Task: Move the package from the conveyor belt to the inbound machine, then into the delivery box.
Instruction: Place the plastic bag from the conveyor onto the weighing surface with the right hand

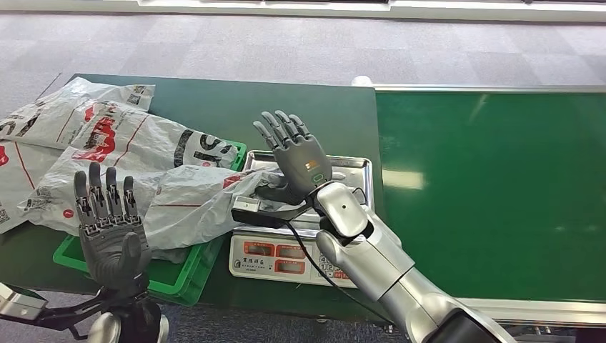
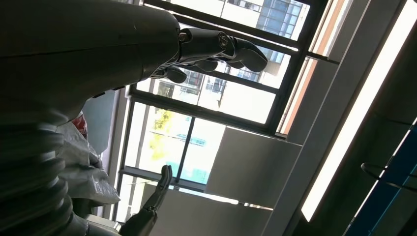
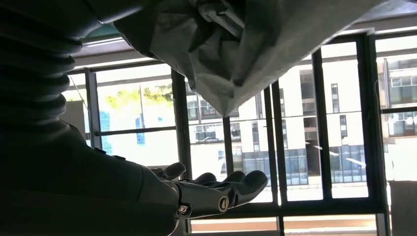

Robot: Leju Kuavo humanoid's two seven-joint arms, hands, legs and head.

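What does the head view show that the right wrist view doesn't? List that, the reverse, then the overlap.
Head view, not the right wrist view: the left robot hand raised with fingers apart, the scale, the green bin and the conveyor belt.
Right wrist view, not the head view: windows with buildings beyond.
Both: the right robot hand, fingers extended, and the grey package.

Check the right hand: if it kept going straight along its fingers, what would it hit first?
Probably nothing close. The right hand is open, fingers pointing up and away over the silver weighing scale. Beyond them lies bare dark green tabletop; the right wrist view shows windows past the fingertips. Depth is unclear.
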